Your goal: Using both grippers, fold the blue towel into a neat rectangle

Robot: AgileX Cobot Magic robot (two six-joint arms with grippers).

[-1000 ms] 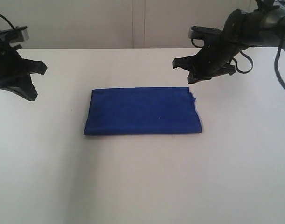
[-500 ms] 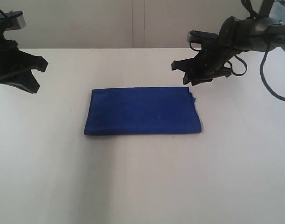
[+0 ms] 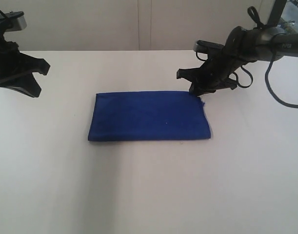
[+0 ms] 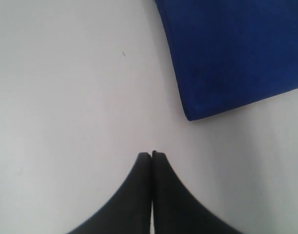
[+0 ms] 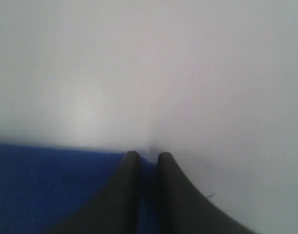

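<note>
- Nearest to us, we are looking at a bare stretch of the white table.
- Past that, we are seeing the blue towel lying flat near the middle of the table. It is folded into a wide rectangle with its long edges running left to right.
- To the left and well apart from the towel, the left gripper is hovering above the table. Its wrist view is showing us its fingers pressed together, with nothing between them.
- At the towel's far right corner, the right gripper is reaching down to the cloth. Its fingers are standing a narrow slit apart, with blue showing in the gap. We cannot tell whether they are pinching the corner.
- Farthest back, we are seeing a pale wall rising behind the table.
</note>
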